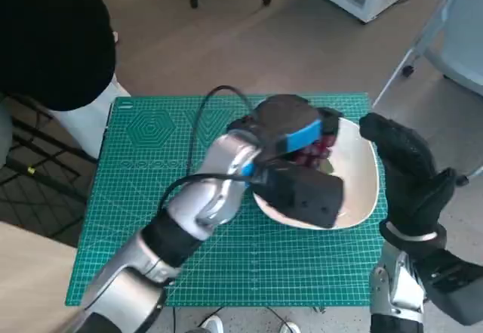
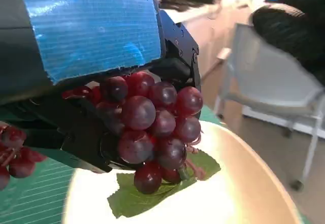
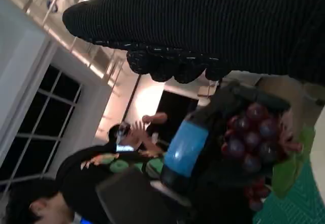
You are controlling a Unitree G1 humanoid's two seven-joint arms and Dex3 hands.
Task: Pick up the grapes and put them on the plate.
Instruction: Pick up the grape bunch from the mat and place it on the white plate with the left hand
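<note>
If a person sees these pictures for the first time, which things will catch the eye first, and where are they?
The eye goes first to the bunch of dark red grapes, held by the left robot hand with bright blue tape on its back, just above the white plate. The plate sits on the right part of the green cutting mat. The gloved right robot hand hangs at the plate's right edge, holding nothing.

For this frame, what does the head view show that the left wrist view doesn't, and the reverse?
Only the head view shows the whole green mat, both forearms and the right hand raised at the plate's edge, holding nothing. Only the left wrist view shows the grapes close up, hanging in the left hand with a green leaf above the plate. Both show hand, grapes and plate.
</note>
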